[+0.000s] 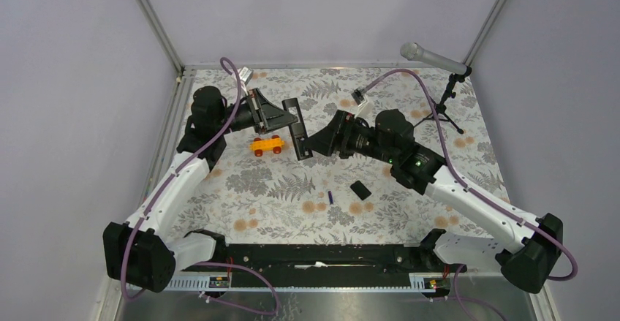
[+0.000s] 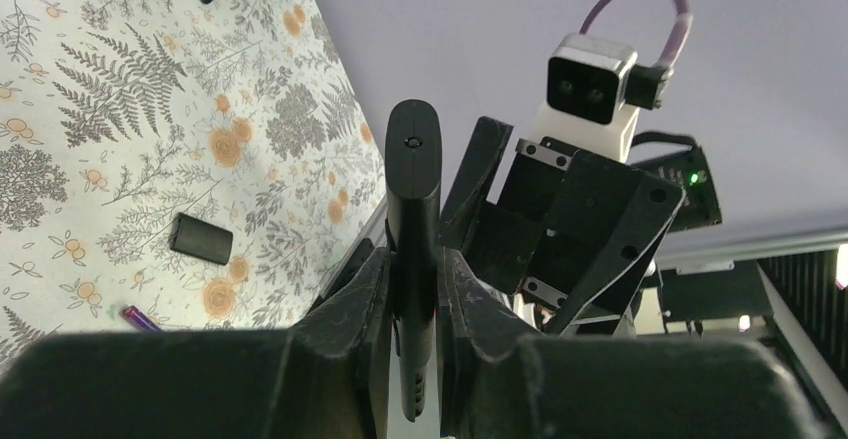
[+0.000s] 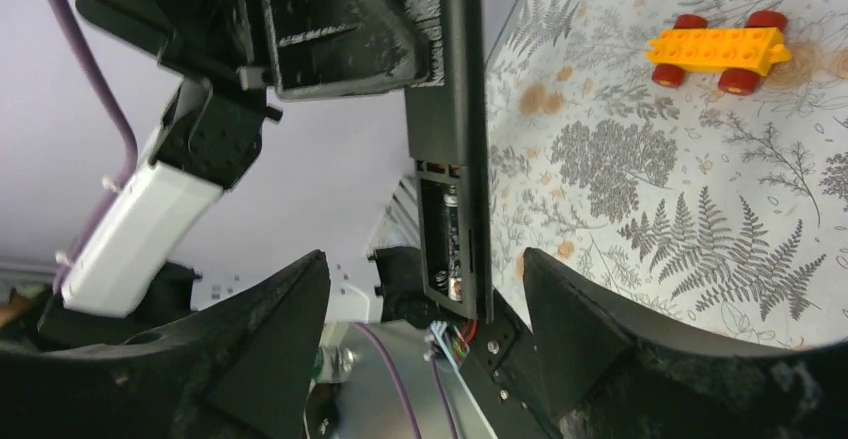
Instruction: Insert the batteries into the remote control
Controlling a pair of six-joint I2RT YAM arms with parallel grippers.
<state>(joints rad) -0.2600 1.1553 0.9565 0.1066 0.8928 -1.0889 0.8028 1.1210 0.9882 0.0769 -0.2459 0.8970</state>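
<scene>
My left gripper (image 1: pixel 289 121) (image 2: pixel 412 269) is shut on the remote control (image 1: pixel 297 129) (image 2: pixel 413 179), a slim black bar held off the table. In the right wrist view the remote (image 3: pixel 455 99) shows its open battery compartment (image 3: pixel 450 239); a darker battery seems to lie inside. My right gripper (image 1: pixel 310 144) (image 3: pixel 425 264) is open, its jaws on either side of the remote's compartment end without touching it. The purplish-blue battery (image 1: pixel 330 197) (image 2: pixel 139 317) lies on the table in front of both grippers.
The small black cover (image 1: pixel 359 189) (image 2: pixel 200 238) lies on the table right of the purple battery. An orange toy car (image 1: pixel 267 145) (image 3: pixel 716 47) stands below the left gripper. A microphone on a tripod (image 1: pixel 447 91) stands at the back right.
</scene>
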